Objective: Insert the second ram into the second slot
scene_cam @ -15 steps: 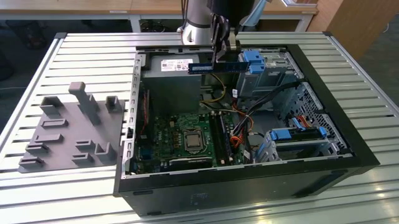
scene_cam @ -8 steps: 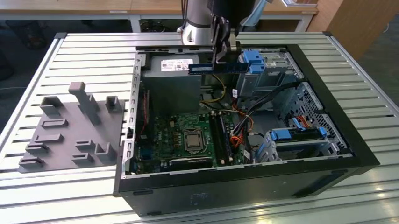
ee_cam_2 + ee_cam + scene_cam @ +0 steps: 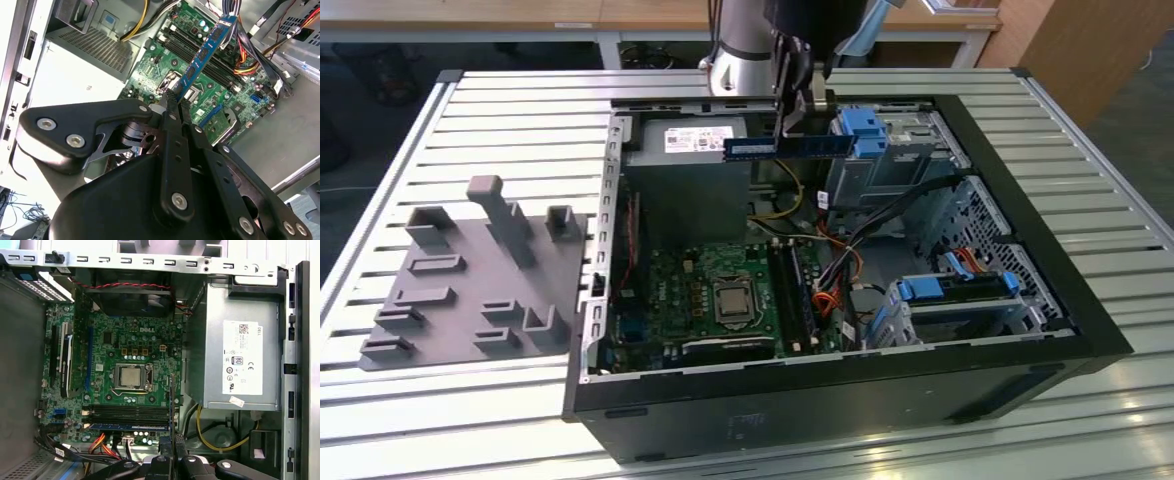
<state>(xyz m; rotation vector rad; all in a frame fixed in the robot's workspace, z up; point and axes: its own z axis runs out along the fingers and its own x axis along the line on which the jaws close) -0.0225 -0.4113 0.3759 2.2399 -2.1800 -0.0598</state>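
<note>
Currently the gripper [image 3: 173, 100] is clamped tight near the middle of the second ram [image 3: 754, 149], and the dark-blue stick juts out on both sides. In the exterior view the stick hangs level over the far part of the open computer case [image 3: 854, 395]. It sits in front of the grey power supply [image 3: 680, 150], just beside a bright blue drive-bay clip [image 3: 861, 128] on the exterior view's right. It is well apart from the motherboard [image 3: 707, 285] below and touches nothing but the gripper. In the first wrist view the stick shows edge-on as a thin line at the end of the row of memory slots [image 3: 130, 413] beside the processor socket [image 3: 131, 377]. It runs across the slots, not along them. A blue strip [image 3: 127, 426] lies along one slot of that row; cannot tell if it is a seated stick. The case lies on its side on a slatted table [image 3: 520, 120]. A grey moulded fixture [image 3: 467, 290] is near it at the exterior view's left.
</note>
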